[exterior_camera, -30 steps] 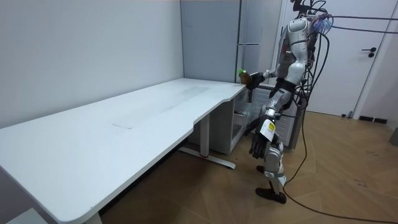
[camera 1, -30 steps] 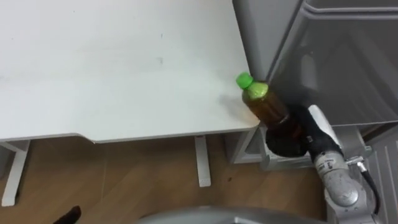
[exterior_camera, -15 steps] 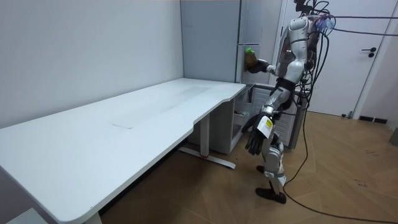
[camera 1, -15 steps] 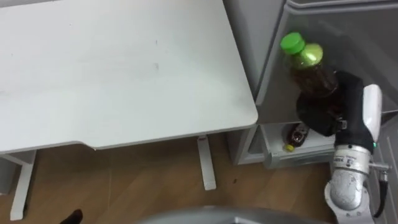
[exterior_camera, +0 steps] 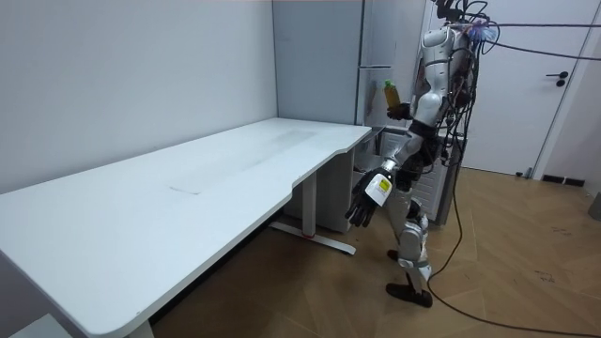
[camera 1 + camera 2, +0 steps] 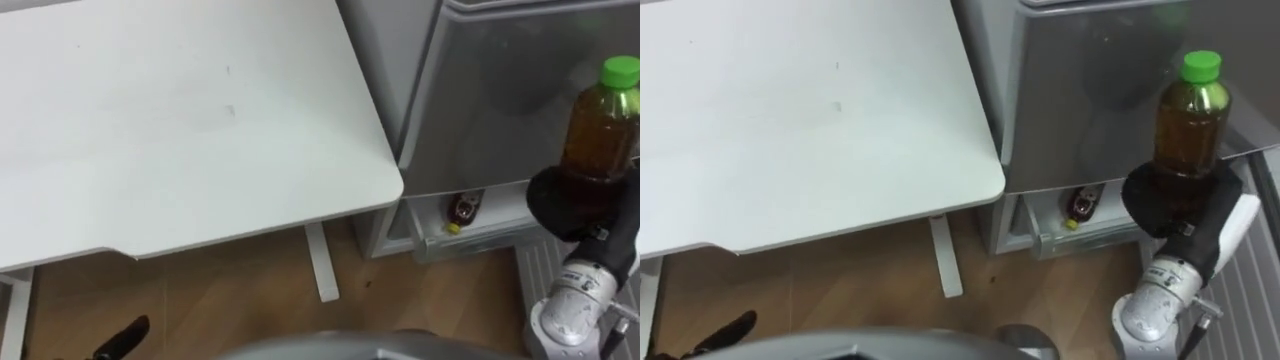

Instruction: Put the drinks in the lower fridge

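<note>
Right eye view: we see the right hand [image 6: 1180, 205] clenched round the lower half of the tea bottle [image 6: 1189, 110], held upright in front of the grey fridge [image 6: 1080, 90] door. Another bottle [image 6: 1080, 205] lies in the open lower compartment. Left hand [image 5: 362, 202] hangs by the leg; it is open.

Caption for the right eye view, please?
Right hand holds a green-capped bottle upright before the fridge, beside a white table.
</note>
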